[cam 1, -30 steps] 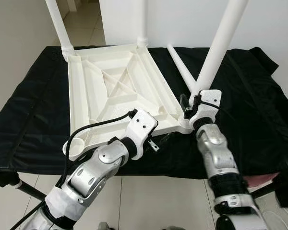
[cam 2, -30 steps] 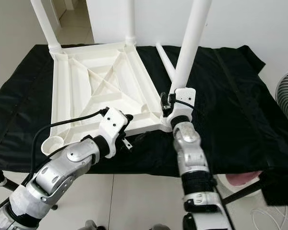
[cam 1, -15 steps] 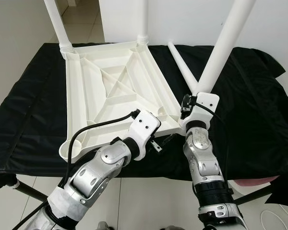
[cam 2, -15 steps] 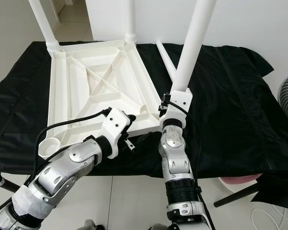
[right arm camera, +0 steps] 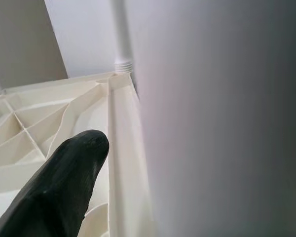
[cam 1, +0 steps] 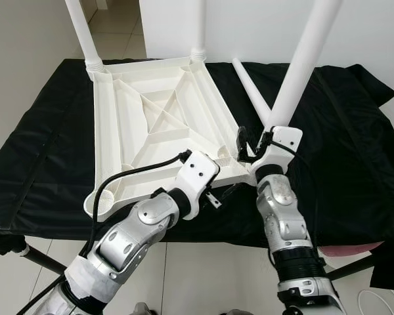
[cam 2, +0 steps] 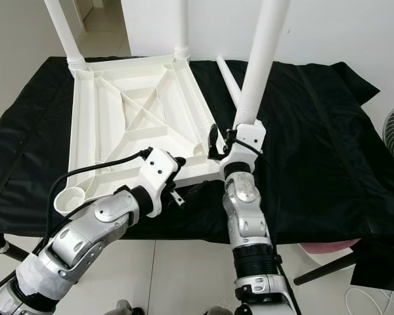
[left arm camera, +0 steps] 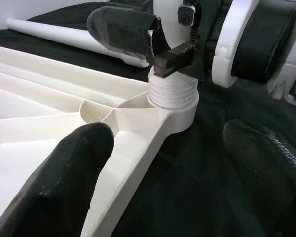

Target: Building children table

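Left eye view — right gripper [cam 1: 249, 147] opened off white leg [cam 1: 301, 65], fingers now apart; left gripper [left arm camera: 163, 163] open beside tabletop [cam 1: 157, 125] corner.

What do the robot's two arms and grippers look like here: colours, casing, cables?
Both arms are silver metal segments with black joints and white wrist housings. The left arm has a white wrap near its base and a looping black cable. Each gripper, like the right gripper, has long black fingers.

All three upright legs [cam 1: 305, 62] run off the top edge
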Tool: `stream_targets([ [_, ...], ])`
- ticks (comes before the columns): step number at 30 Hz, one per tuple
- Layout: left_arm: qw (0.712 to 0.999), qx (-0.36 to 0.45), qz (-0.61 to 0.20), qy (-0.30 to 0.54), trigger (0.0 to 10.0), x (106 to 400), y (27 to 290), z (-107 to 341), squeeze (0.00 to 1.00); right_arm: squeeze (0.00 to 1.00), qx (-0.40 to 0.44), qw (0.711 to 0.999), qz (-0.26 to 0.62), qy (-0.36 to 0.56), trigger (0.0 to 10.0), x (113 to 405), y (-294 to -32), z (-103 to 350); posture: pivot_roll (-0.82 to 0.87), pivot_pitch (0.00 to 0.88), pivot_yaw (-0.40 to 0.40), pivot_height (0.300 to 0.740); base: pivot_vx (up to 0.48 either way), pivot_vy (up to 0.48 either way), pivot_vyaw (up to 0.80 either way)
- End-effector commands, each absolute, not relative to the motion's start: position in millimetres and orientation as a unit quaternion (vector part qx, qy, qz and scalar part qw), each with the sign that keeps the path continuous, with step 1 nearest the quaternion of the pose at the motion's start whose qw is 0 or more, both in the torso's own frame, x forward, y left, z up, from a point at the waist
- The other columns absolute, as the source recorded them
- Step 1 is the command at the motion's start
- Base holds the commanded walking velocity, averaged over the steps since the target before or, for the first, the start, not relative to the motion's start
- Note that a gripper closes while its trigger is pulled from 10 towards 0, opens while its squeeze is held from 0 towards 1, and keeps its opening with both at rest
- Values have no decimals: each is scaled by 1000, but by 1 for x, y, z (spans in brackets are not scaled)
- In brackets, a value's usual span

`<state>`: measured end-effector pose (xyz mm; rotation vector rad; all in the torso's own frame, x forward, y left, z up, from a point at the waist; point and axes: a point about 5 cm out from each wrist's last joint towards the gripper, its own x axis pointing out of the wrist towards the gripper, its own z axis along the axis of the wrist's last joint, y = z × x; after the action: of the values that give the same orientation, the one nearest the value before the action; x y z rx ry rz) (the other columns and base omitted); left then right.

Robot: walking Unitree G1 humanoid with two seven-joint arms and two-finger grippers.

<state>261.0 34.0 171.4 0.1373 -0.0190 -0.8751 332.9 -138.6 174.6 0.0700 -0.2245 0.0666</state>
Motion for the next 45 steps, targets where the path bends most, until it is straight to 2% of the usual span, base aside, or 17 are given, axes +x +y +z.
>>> stream_targets([
  [1, 869, 74, -489, -7, 10000, 255, 29, 171, 0, 0, 32, 991, 59, -115, 10000, 336, -139, 178, -98, 41, 34, 740, 0, 0, 0],
  [8, 870, 74, -487, -9, 10000, 257, 29, 173, 0, 0, -15, 986, 131, -98, 10000, 342, -165, 176, -100, 42, 36, 740, 0, 0, 0],
  [30, 869, 76, -489, -10, 10000, 258, 28, 174, 0, 0, -92, 952, 289, -23, 10000, 341, -188, 154, -96, 38, 44, 740, 0, 0, 0],
  [31, 868, 76, -491, -10, 10000, 258, 28, 174, 0, 0, -95, 951, 294, -21, 5686, 343, -191, 155, -99, 36, 48, 740, 0, 0, 0],
  [34, 867, 76, -492, -10, 10000, 258, 28, 174, 0, 0, -96, 949, 298, -20, 5686, 344, -193, 155, -99, 36, 48, 740, 0, 0, 0],
  [35, 866, 75, -494, -10, 10000, 258, 27, 174, 0, 0, -99, 949, 300, -18, 2431, 345, -195, 156, -102, 35, 47, 740, 0, 0, 0],
  [36, 865, 76, -496, -10, 10000, 258, 26, 174, 0, 0, -101, 948, 301, -16, 0, 346, -198, 157, -102, 35, 47, 740, 0, 0, 0],
  [45, 862, 75, -501, -11, 10000, 257, 22, 175, 0, 0, -97, 951, 294, -5, 78, 350, -206, 154, -105, 33, 46, 740, 0, 0, 0],
])
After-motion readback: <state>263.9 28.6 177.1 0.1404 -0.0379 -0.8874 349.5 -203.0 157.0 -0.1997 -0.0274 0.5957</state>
